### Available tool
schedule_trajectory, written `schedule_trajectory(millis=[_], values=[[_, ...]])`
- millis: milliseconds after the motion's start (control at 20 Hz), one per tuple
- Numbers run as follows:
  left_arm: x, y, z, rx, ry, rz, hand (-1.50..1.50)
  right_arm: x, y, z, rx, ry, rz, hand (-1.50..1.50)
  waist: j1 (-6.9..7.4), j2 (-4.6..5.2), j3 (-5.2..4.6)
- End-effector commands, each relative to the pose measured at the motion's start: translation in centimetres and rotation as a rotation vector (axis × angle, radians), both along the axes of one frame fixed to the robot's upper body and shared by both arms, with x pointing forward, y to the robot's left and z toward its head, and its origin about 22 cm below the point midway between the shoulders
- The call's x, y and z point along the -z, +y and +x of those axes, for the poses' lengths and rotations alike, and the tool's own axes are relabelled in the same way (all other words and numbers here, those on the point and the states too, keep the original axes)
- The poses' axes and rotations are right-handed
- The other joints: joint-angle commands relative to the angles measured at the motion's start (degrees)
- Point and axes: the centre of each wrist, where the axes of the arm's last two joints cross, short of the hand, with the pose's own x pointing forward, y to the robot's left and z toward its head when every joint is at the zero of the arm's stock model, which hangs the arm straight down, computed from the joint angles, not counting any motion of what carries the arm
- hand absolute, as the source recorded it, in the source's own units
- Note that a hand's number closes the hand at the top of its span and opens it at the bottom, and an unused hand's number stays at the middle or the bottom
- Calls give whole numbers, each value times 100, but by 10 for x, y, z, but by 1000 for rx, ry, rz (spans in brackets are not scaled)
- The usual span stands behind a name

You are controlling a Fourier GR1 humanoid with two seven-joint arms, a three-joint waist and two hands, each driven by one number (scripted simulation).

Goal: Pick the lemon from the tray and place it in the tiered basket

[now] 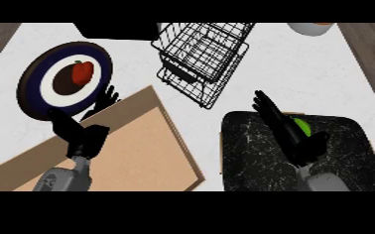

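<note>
A small green-yellow lemon [301, 126] lies on the dark speckled tray [249, 153] at the lower right. My right hand [287, 131] hovers over the tray with straight fingers pointing up-left, its palm right beside the lemon and partly hiding it. The black wire tiered basket [204, 54] stands at the top centre, up and left of the tray. My left hand [86, 129] rests open at the left, over the edge of a wooden box, fingers up.
A round dark-rimmed plate [44, 87] with a red fruit [82, 72] sits at the far left. A tan wooden open box [132, 153] fills the lower left. A black object [117, 29] and a white bowl [311, 28] stand at the back edge.
</note>
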Motion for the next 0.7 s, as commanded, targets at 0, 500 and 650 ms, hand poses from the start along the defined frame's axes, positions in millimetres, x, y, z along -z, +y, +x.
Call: schedule_trajectory(millis=[0, 500, 650], values=[[9, 9, -2, -26, -15, 9, 0, -16, 12, -3, -18, -98, -13, 150, -113, -75, 206], [-11, 58, -32, -93, -93, 213, 0, -43, -27, -4, 628, -294, -187, -150, -338, -86, 216], [-31, 63, -27, -72, -94, 222, 0, -64, -24, -20, 612, -422, -311, -150, -264, -107, 208]])
